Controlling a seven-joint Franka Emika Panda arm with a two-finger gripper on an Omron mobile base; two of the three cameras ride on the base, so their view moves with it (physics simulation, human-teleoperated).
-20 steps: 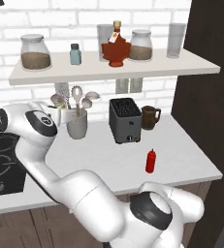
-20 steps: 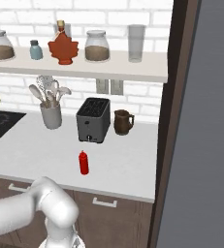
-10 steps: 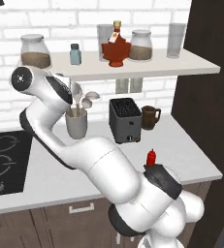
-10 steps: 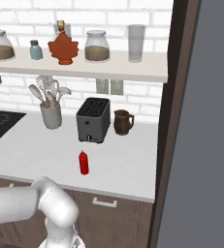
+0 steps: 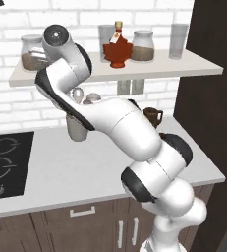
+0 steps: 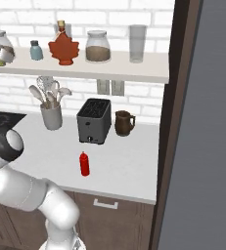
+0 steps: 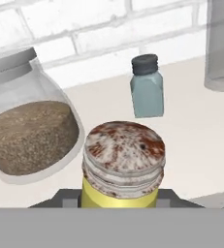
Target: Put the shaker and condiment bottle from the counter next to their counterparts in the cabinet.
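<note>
The biggest risk, as I judge it, is the white arm point(image 5: 120, 128) swinging in at shelf height and knocking the grain jar point(image 7: 28, 126), which stands just left of the claw's line and close beside the load. The cabinet point(image 7: 191, 145) board lies ahead and below, so a low approach could catch its edge. The pale blue shaker point(image 7: 147, 87) stands straight ahead, easily toppled by overshoot. The claw point(image 7: 119, 201) is narrowed around the shaker point(image 7: 122, 164), gripping its yellow body. The condiment bottle point(image 6: 84, 163) waits on the counter point(image 6: 124, 171), well below.
</note>
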